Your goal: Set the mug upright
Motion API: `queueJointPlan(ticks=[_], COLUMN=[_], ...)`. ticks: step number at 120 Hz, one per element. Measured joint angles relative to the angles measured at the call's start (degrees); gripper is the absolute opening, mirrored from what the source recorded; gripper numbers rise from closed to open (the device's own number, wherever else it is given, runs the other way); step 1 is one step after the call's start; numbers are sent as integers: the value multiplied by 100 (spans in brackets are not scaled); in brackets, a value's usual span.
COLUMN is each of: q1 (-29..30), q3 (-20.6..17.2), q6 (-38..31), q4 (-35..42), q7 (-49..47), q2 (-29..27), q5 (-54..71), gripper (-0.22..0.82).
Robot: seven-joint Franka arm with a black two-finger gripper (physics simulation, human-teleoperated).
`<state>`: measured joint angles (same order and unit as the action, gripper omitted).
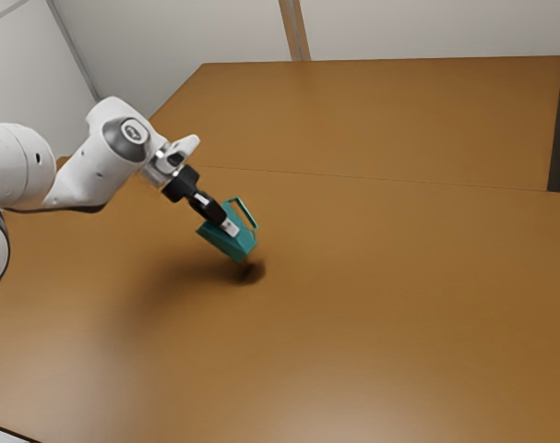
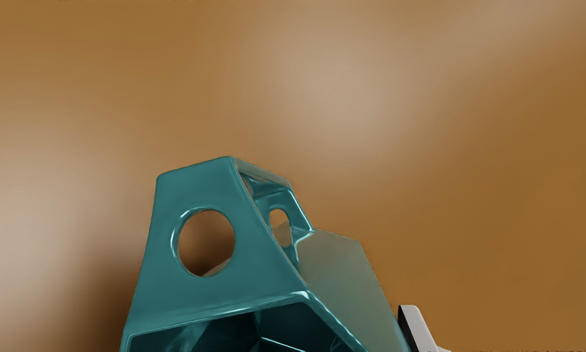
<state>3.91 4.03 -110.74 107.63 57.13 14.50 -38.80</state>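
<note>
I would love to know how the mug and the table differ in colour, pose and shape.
The mug is teal, whereas the table is brown. The mug is tilted, gripped by the end effector, whereas the table lies level. The mug is a hollow, angular vessel, whereas the table has a broad, flat top. Both look smooth, with a slight sheen.

Pale walls behind brown table; soft glare on tabletop

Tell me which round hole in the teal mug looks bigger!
The hole in the mug's broad flat face, right by its dark opening. The other hole looks smaller and skinnier.
</note>
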Motion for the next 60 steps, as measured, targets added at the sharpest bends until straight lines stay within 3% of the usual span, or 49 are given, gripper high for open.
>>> queueJointPlan(ticks=[60], q1=[-1122], q3=[72], q6=[-826], q4=[-191], q7=[-768], q2=[37], q5=[2211], gripper=[-18])
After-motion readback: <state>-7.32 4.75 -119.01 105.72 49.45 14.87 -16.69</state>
